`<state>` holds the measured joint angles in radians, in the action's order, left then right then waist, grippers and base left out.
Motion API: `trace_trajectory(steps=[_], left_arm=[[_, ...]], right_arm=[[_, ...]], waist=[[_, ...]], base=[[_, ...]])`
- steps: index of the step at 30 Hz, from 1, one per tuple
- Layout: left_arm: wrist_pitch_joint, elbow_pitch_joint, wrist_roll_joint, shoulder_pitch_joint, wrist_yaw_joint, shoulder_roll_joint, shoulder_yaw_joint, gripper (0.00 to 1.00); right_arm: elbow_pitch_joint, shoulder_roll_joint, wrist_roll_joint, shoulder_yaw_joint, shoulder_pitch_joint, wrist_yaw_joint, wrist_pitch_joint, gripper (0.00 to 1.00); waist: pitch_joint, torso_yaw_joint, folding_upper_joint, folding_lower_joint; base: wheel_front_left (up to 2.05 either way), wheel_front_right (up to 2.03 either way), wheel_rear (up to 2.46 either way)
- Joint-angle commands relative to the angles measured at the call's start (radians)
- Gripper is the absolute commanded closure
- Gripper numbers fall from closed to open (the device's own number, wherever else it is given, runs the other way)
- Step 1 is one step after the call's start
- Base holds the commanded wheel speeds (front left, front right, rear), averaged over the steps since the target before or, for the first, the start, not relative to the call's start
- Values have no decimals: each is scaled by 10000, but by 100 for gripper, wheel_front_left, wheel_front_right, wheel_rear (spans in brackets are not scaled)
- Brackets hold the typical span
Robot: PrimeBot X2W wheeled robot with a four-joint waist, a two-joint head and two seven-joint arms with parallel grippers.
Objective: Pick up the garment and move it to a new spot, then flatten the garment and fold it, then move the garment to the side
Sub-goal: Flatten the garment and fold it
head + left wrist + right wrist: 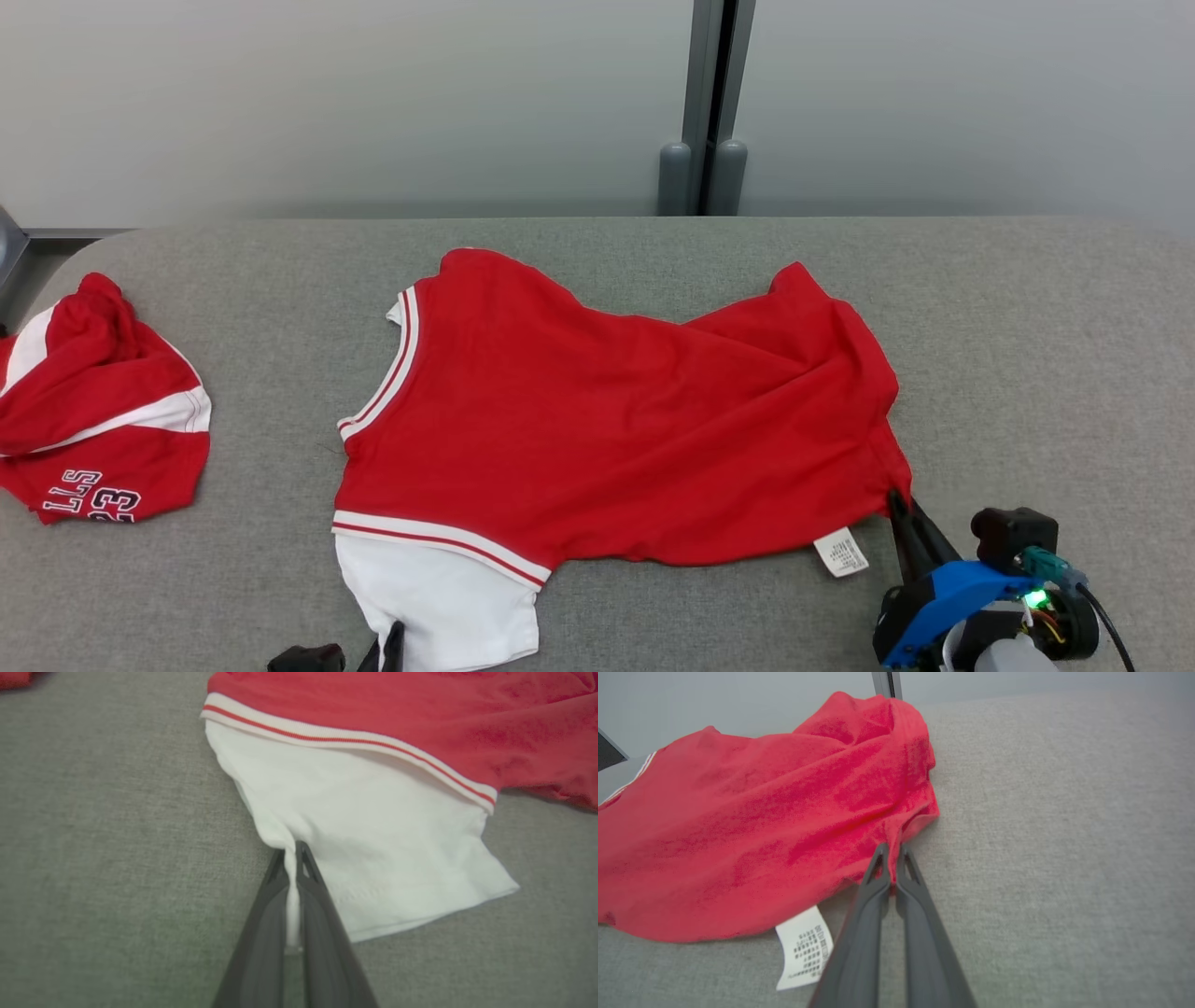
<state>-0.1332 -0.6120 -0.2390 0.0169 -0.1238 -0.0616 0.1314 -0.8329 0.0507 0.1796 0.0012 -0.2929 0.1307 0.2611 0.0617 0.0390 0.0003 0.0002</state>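
Now holding garment (597, 420) at two points along the near edge. Lies mostly spread at centre of grey table (1027, 327), striped trim end toward 9 o'clock, hem end toward 3, bunched and rumpled around 2 o'clock.

Left gripper (294, 851): pinches a thin pleat of white sleeve (373, 849) between jaws almost fully closed, at 7 o'clock of the garment.

Right gripper (889, 851): bites a small fold of red hem corner at 4 o'clock, just past care label (803, 947), jaws likewise nearly together.

Looks like a deliberately wide two-corner hold: spreads the pull across the near edge and keeps cloth taut between grips. Probably set up for lifting and relocating, or for tugging flat. Judging fold not yet started; needs the far hem wrinkles smoothed out first.

Worth flagging thin bites on both sides: could slip under load, more so at the sleeve, gripped right by its edge.

Also seeing a second red-and-white garment (93, 411) crumpled at 9 o'clock of the table, well apart, not touching. Best kept out of any drag path.
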Motion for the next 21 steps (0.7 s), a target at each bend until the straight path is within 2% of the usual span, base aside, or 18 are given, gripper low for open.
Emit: trace_trajectory(steps=[1,6,10,15,19,21], left_arm=[[-100,123,-99,-199,-69,-29,26,100],[-439,1171,-601,-921,-92,-262,83,100],[-180,1977,-1486,-2212,-96,-569,192,100],[491,2106,-2494,-4749,-86,-1227,-94,100],[1075,1647,-2793,-7321,-87,-1862,-280,100],[1320,1267,-2885,-8671,-87,-1977,-290,100]], right_arm=[[342,13,197,91,154,2,49,100],[1623,84,789,602,-98,2,51,100],[1943,330,1100,1030,-1075,2,53,100],[1565,763,1542,1480,-3334,2,-81,100],[804,780,2087,1462,-5739,3,-405,100],[338,808,2432,1365,-7030,2,-661,100]], waist=[[-24,-24,-3,-2],[45,-106,-3,-2],[324,-225,-3,-2],[1037,-426,-3,-2],[1848,-673,-3,-2],[2258,-751,-3,-2]], base=[[0,0,0],[0,0,0],[0,0,0],[0,0,0],[0,0,0],[0,0,0]])
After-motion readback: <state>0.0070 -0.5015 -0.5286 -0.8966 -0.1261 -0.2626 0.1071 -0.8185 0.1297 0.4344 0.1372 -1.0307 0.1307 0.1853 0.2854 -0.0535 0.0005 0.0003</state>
